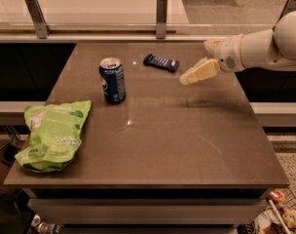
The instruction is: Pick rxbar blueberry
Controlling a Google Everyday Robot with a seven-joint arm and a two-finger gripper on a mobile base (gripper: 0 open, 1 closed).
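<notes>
The rxbar blueberry (160, 62), a small flat dark-blue bar with white stripes, lies near the far edge of the brown table (187, 140). My gripper (194, 61), cream-fingered on a white arm reaching in from the right, hovers above the table just right of the bar. It is open and empty, with one finger (200, 72) pointing left toward the bar and the other (212, 44) farther back. It does not touch the bar.
An upright blue soda can (112, 80) stands left of the bar. A large lime-green chip bag (53, 133) lies at the table's left front. A glass rail with metal posts (161, 16) runs behind the table.
</notes>
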